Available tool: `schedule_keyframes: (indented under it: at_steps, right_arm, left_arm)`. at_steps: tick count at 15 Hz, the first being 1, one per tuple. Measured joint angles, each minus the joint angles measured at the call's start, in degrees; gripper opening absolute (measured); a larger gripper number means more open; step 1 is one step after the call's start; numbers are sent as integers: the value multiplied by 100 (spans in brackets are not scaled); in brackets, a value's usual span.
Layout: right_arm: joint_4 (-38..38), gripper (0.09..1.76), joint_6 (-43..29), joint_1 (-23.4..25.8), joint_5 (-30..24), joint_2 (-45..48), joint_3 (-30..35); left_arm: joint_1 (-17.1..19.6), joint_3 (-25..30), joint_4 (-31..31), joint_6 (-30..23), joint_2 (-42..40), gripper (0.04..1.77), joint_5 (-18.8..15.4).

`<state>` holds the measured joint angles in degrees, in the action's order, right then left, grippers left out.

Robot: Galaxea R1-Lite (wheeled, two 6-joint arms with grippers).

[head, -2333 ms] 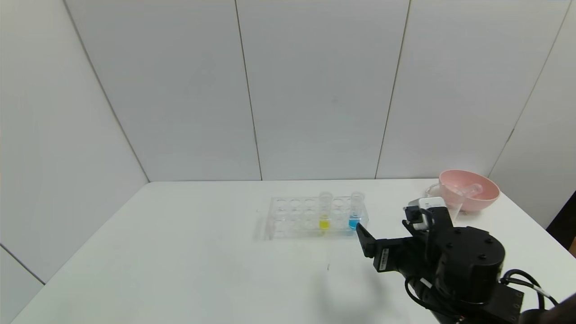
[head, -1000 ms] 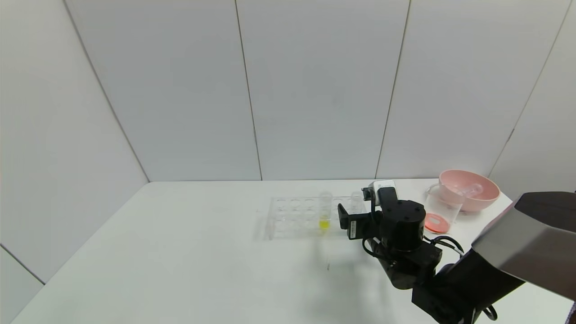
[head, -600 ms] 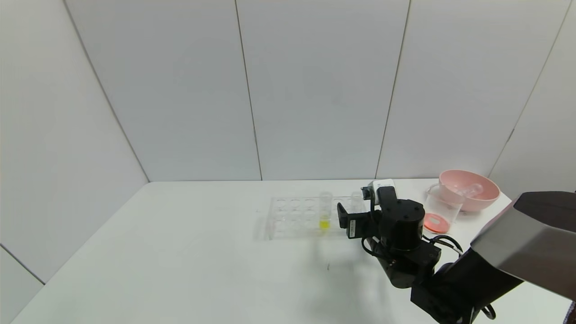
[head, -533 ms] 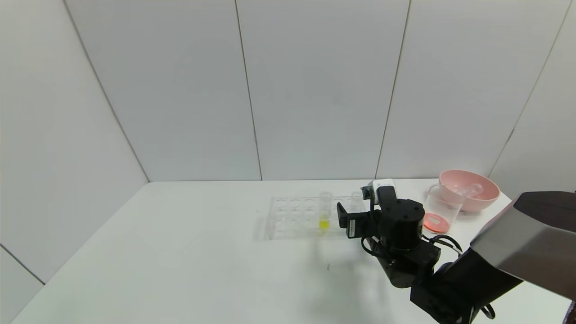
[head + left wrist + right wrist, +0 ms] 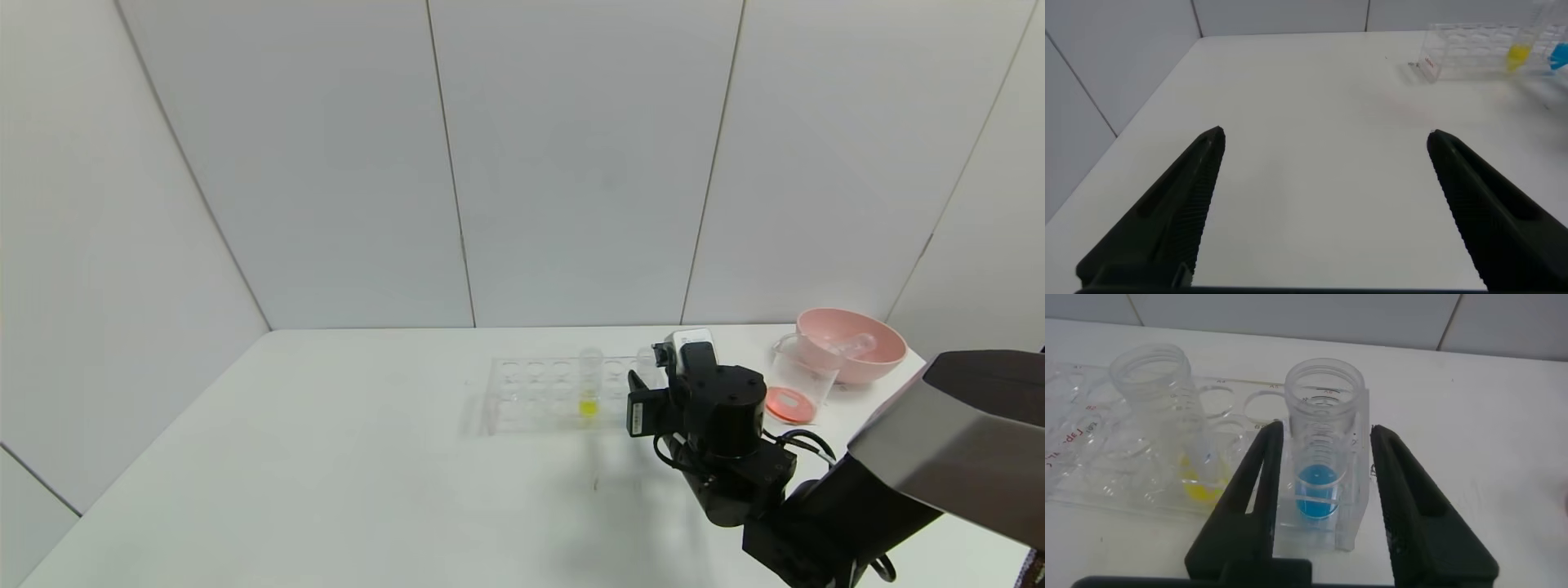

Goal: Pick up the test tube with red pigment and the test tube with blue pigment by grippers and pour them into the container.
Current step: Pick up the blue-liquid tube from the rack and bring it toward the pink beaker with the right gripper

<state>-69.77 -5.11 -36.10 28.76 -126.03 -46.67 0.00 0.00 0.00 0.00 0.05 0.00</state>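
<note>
The test tube with blue pigment (image 5: 1324, 388) stands upright in the end hole of the clear rack (image 5: 531, 392). My right gripper (image 5: 1327, 429) has a black jaw against each side of this tube and is closing on it, low over the table. In the head view the right gripper (image 5: 642, 396) covers most of the tube. The container (image 5: 796, 377), a clear beaker, stands to the right with red liquid at its bottom. No tube with red pigment shows. My left gripper (image 5: 1323, 143) hangs open over bare table, far from the rack.
A tube with yellow liquid (image 5: 589, 384) stands in the rack two holes from the blue one. A pink bowl (image 5: 886, 359) with an empty clear tube in it sits behind the beaker near the table's right edge. White walls close the back and left.
My right gripper's jaws are closing around the blue tube in the rack. The arm has barely shifted over the last second.
</note>
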Motion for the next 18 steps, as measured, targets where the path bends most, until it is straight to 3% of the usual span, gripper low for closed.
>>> schedule_keyframes:
  at_steps: [2,8,18]
  right_arm:
    - [-2,48,0,-4,0,-2,1]
    - [2,48,44,5,-2,28,-11]
    - [28,48,866,-48,-22,823,-176]
  left_arm:
    - [0,0,0,0,0,176,0]
    - [0,0,0,0,0,176,0]
    - [0,0,0,0,0,176,0]
